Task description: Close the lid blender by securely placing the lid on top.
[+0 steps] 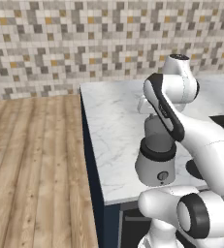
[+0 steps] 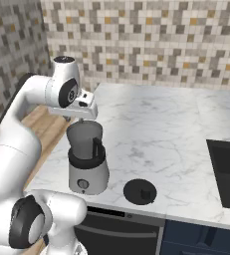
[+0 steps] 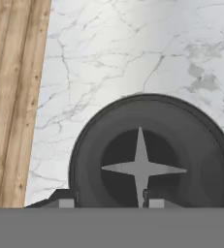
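End effector (image 2: 75, 118), grip state unclear, above open blender (image 2: 88, 162); lid (image 2: 140, 191) on counter (image 2: 161, 134).

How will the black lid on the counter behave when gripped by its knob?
The lid looks like a flat, rigid disc, so it likely won't flex. It lies flat on the counter, so rolling seems unlikely. The small knob offers little grip area; it could slip or tilt.
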